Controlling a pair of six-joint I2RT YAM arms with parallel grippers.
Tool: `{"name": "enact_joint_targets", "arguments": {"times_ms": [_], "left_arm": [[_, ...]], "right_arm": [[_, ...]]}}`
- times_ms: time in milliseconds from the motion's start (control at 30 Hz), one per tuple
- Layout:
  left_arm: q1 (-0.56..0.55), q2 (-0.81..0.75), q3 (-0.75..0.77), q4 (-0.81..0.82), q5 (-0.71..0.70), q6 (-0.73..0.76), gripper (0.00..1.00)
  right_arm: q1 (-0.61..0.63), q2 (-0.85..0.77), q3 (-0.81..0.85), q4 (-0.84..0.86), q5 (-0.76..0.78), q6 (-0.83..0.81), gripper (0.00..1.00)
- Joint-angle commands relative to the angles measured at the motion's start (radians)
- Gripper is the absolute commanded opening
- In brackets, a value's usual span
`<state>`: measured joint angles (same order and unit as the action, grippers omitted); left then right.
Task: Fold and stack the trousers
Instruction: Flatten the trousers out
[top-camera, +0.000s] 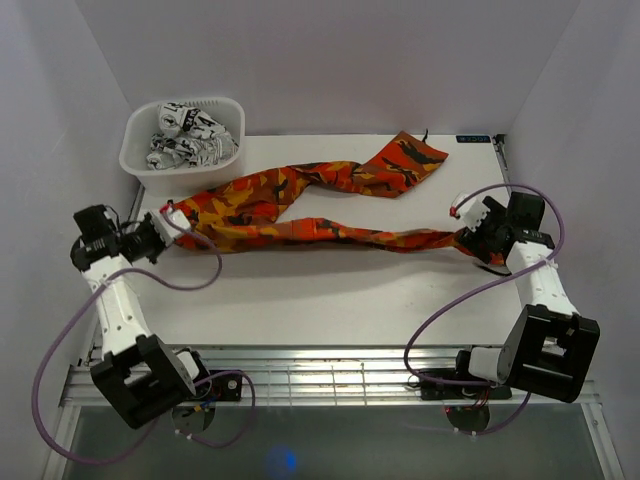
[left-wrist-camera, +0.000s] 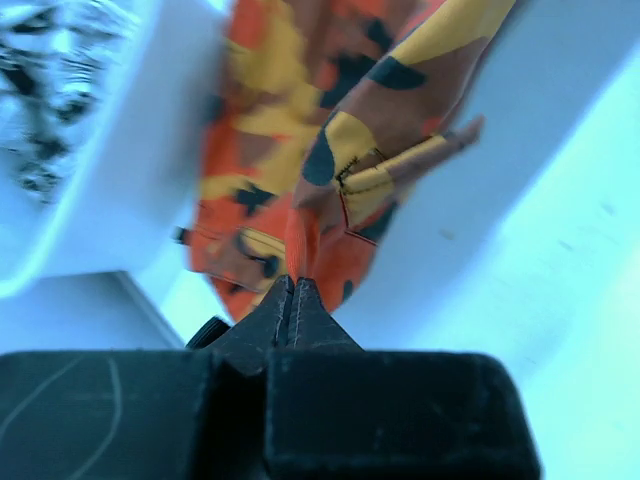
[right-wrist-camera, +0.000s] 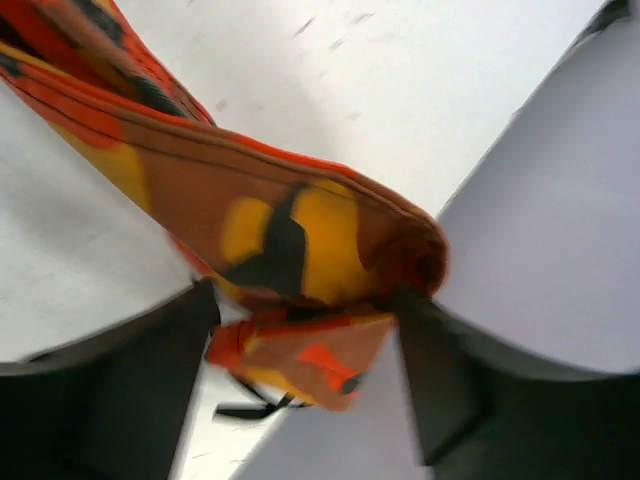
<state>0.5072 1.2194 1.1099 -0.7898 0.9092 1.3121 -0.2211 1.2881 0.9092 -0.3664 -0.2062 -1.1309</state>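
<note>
At the left of the top view, the left gripper has its jaws pressed together, pinching a fold of the trousers at the very tips; the left wrist view shows orange cloth rising straight out of the closed seam between the fingers. At the right of the same view, the right gripper has its jaws spread, one dark finger on each side of a bunched leg end. The right wrist view does not show whether the pads press that cloth. White table, enclosed by plain white walls on three sides; a metal grille runs along its near edge, above the arm bases. A white basket at the upper left corner holds a black-and-white patterned cloth. Purple cables loop from each arm. The trousers lie stretched across the table from left to right. Their wider end is at the left gripper, just below the basket. One twisted leg runs to the right gripper at mid-right, and the other angles away to the upper right, near the far edge.
</note>
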Motion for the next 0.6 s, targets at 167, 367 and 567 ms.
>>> {"name": "enact_joint_targets", "arguments": {"times_ms": [167, 367, 567], "left_arm": [[0.019, -0.285, -0.496, -0.166, -0.076, 0.523, 0.00], [0.022, -0.152, -0.451, -0.089, -0.156, 0.385, 0.00], [0.074, 0.012, -0.349, -0.036, -0.193, 0.354, 0.00]], "right_arm": [[-0.095, -0.001, -0.014, -0.127, -0.007, -0.254, 0.97], [-0.146, 0.114, 0.123, -0.305, -0.018, -0.357, 0.99], [-0.146, 0.224, 0.209, -0.321, -0.001, -0.380, 1.00]]}}
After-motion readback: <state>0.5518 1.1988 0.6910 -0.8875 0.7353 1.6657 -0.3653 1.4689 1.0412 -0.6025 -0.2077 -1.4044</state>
